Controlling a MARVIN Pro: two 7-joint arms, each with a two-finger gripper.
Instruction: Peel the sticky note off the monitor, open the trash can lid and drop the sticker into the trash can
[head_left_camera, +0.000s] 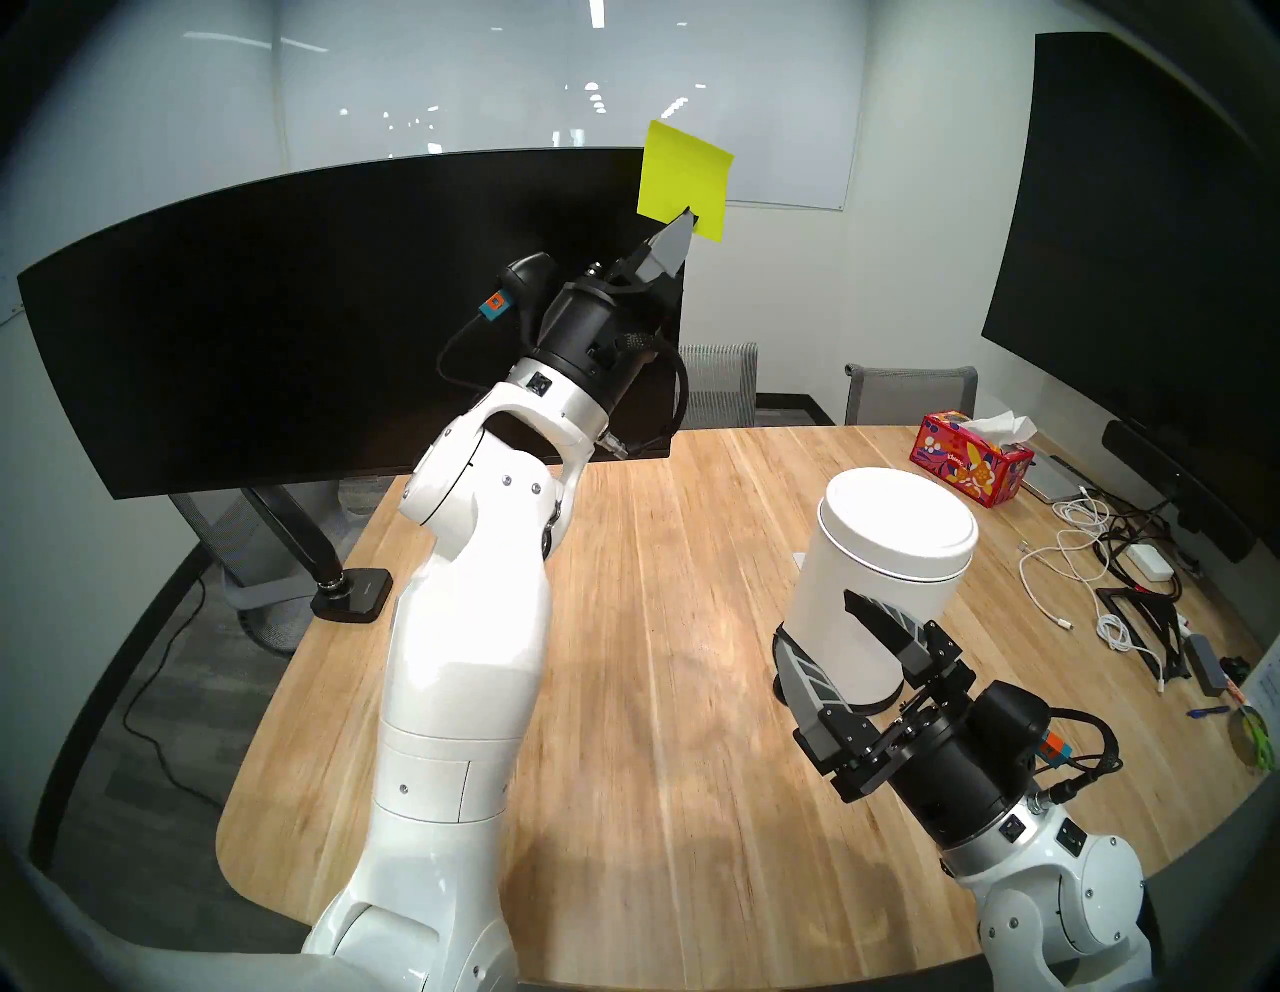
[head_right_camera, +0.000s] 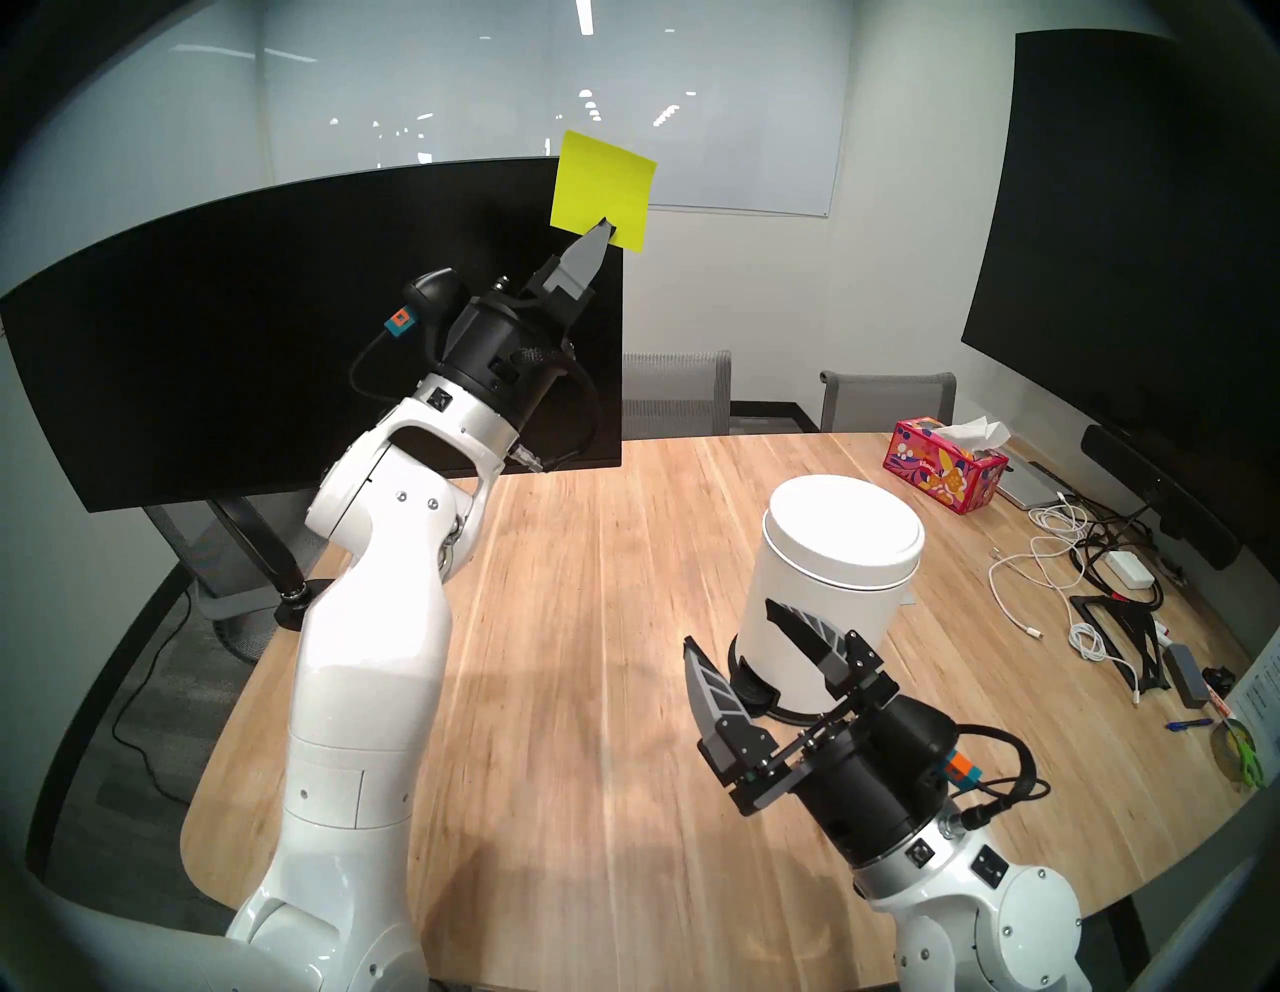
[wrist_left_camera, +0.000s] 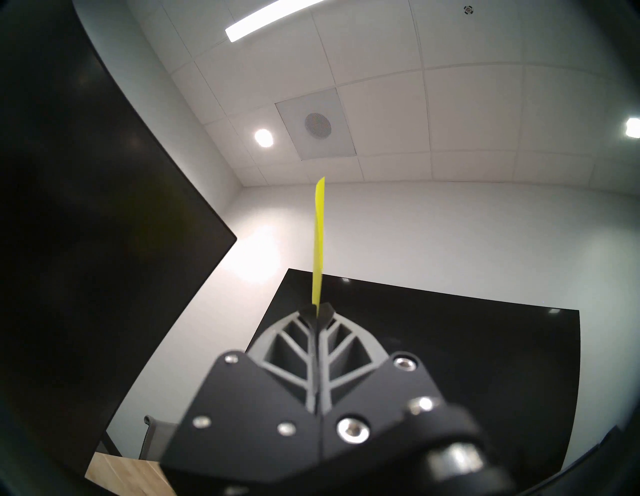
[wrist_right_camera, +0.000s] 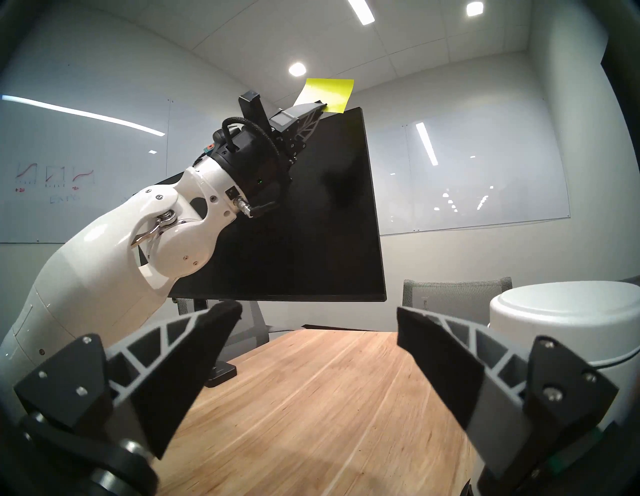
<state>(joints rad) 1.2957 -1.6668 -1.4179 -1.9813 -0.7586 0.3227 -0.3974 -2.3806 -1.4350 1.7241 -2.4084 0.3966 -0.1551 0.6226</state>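
Pinching the lower edge of the plain yellow-green square sticky note, the left tool has its two grey ribbed fingers pressed together on the paper at the upper right corner of the wide, thin-bezelled black monitor. In the left wrist view the sheet stands edge-on straight up from the fingertips, with pale wall between it and the dark screen, so it looks to be free of the glass already, though the head views cannot confirm this. The right tool is spread wide and holds nothing; it hangs above the pale wooden desk, just in front of the small white cylindrical trash can, whose round domed white lid is down.

To do this step well, I would keep the left pinch firm and carry the note away from the screen slowly, since such a light sheet can flutter or fold back onto a finger with its sticky strip. The grip is only on a narrow margin of the paper, so any jerk could let it slip. The right tool seems best placed to raise the lid, by its rim or by the black foot pedal at the base, before the left arm brings the note across above the opening.
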